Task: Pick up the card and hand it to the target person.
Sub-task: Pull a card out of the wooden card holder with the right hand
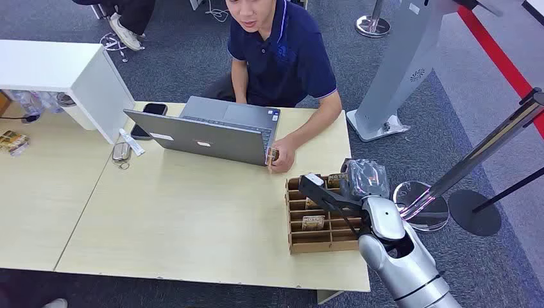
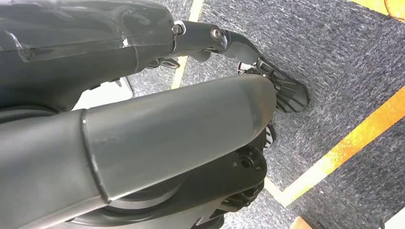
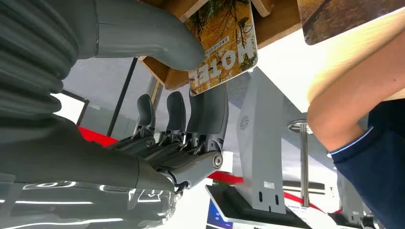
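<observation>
Pinching the card [image 3: 224,43] between thumb and fingers, right hand [image 3: 191,95], card seemingly upright in its tray [image 1: 296,244].

Laptop [image 1: 212,131]: on table [image 1: 186,218]. Phone [image 1: 149,120] at its left; person [image 1: 282,58] behind it; compartment box [image 1: 321,215] right-front of it.

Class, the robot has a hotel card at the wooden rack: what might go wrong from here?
1. The right hand pinches the card near one edge only, so it may slip.
2. The card sits close to the rack dividers and could snag coming out.
3. The person already holds another card.
</observation>
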